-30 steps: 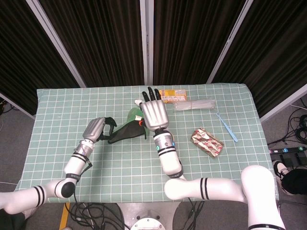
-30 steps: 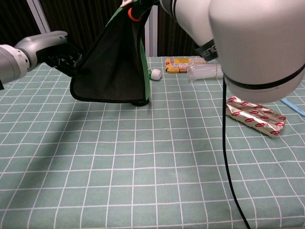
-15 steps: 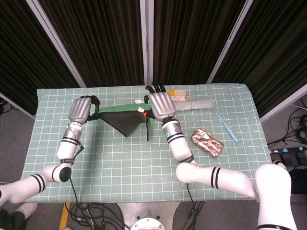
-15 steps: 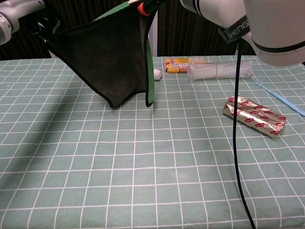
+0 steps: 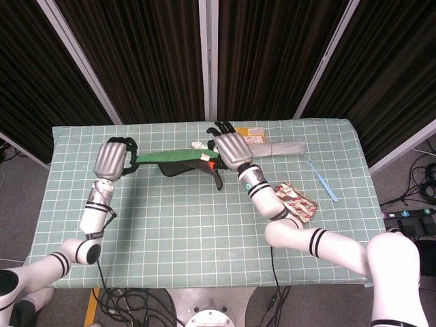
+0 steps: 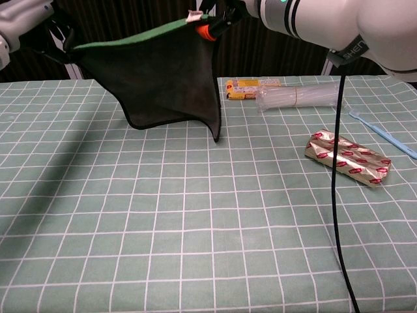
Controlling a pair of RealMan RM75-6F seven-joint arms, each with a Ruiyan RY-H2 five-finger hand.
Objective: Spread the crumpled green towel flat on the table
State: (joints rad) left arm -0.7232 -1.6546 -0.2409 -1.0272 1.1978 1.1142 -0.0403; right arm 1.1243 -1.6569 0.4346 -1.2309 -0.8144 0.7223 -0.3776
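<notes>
Green along its top edge and dark on the face I see from the chest view, the towel (image 6: 166, 78) hangs in the air between my two robot hands, stretched out wide above the far half of the counter (image 6: 195, 228). Its upper hem runs nearly level from left to right; below that the cloth drops into an uneven shape, with one point at the right hanging lowest, close to the checked cloth covering the counter. I cannot tell whether that point touches the surface.

My left robot hand (image 5: 111, 158) grips the towel's left end, fingers curled around the hem. My right robot hand (image 5: 230, 148) holds the other end, where an orange tag (image 6: 204, 31) sits right at the grasp. From the head view the towel reads as a narrow green band between the two, with the dark drape sagging under its right half.

Beyond the right robot hand, at the far edge, lies a yellow box (image 6: 249, 88), and just beside it a clear plastic packet (image 6: 296, 96). A foil snack pack (image 6: 348, 157) with red print rests flat on the right side, well apart from the towel. A light blue toothbrush (image 5: 322, 180) lies further right, near the counter's edge.
</notes>
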